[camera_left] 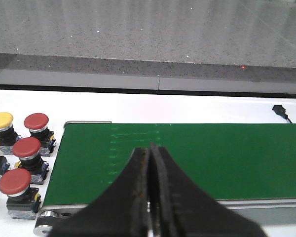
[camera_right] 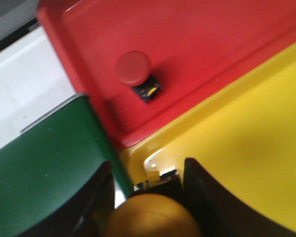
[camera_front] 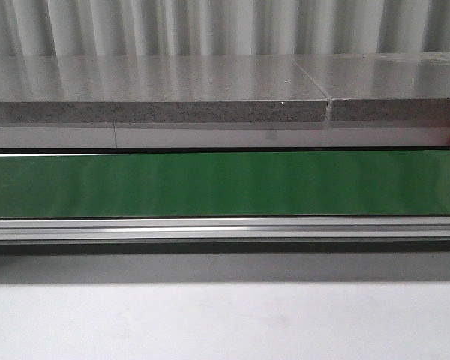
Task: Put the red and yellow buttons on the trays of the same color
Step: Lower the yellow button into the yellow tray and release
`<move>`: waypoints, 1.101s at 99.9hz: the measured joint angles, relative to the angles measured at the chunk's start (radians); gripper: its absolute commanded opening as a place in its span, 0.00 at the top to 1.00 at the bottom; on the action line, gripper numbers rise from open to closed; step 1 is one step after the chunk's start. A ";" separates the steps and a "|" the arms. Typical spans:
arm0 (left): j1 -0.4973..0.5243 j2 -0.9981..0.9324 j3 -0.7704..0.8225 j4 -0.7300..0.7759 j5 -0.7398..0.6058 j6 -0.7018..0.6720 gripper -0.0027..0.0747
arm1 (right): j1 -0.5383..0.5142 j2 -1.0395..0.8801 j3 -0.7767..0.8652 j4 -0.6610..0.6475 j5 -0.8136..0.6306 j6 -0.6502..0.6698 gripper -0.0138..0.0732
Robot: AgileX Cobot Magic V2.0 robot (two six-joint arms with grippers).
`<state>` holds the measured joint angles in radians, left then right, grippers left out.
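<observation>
Red buttons (camera_left: 25,149): four | yellow (camera_left: 1,121): three, one seemingly gripped.

The white table (camera_left: 197,106) carried a green conveyor belt (camera_left: 212,158) with an aluminium frame (camera_front: 225,229). Beside the belt's end, red buttons (camera_left: 25,148) and yellow buttons (camera_left: 2,121) stood upright on the table. At the other end, a red tray (camera_right: 197,44) lay against a yellow tray (camera_right: 246,148); one red button (camera_right: 133,69) stood in the red tray.
</observation>
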<state>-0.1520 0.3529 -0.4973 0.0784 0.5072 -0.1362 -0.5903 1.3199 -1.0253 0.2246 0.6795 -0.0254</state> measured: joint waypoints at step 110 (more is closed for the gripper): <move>0.000 0.000 0.000 0.000 0.000 0.000 0.99 | -0.027 0.277 0.191 0.057 -0.302 0.025 0.08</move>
<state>-0.1520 0.3529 -0.4973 0.0784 0.5072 -0.1362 -0.6175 1.5968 -0.8339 0.2817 0.3773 0.0000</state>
